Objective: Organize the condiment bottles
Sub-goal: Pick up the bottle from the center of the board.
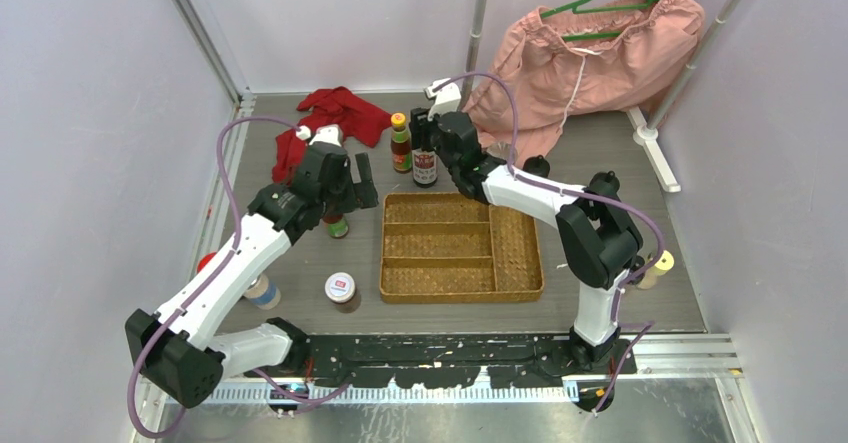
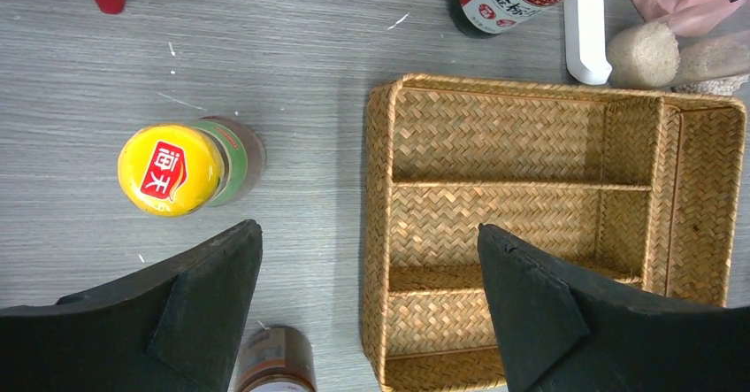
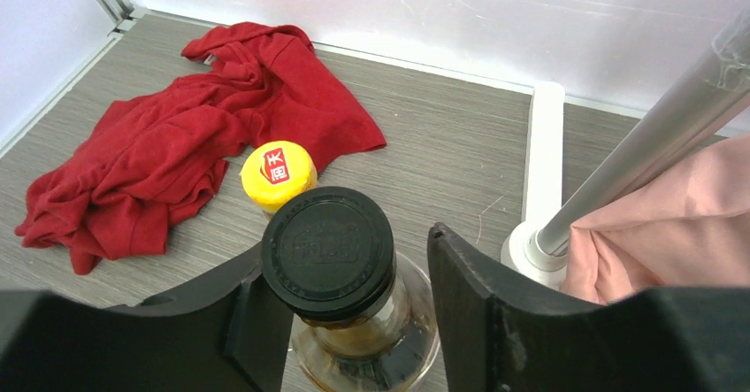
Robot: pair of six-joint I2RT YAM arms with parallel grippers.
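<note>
A tall clear bottle with a black cap (image 3: 329, 250) stands behind the wicker tray (image 1: 385, 253). My right gripper (image 3: 347, 250) straddles its neck, open but narrowed: the left finger is against the cap and a small gap shows on the right. In the top view this bottle (image 1: 424, 163) stands next to a yellow-capped sauce bottle (image 1: 400, 141). My left gripper (image 2: 367, 228) hovers wide open and empty over the tray's left rim (image 2: 380, 233). A second yellow-capped, green-labelled bottle (image 2: 170, 169) stands to its left, and a brown jar (image 2: 276, 361) sits below it.
A red cloth (image 1: 335, 113) lies at the back left and a pink garment (image 1: 590, 58) hangs at the back right beside a white pole foot (image 3: 541, 157). A white-lidded jar (image 1: 341, 288), another jar (image 1: 262, 291) and a red lid (image 1: 206, 261) stand left of the tray. A yellow-lidded shaker (image 1: 655, 268) is at the right.
</note>
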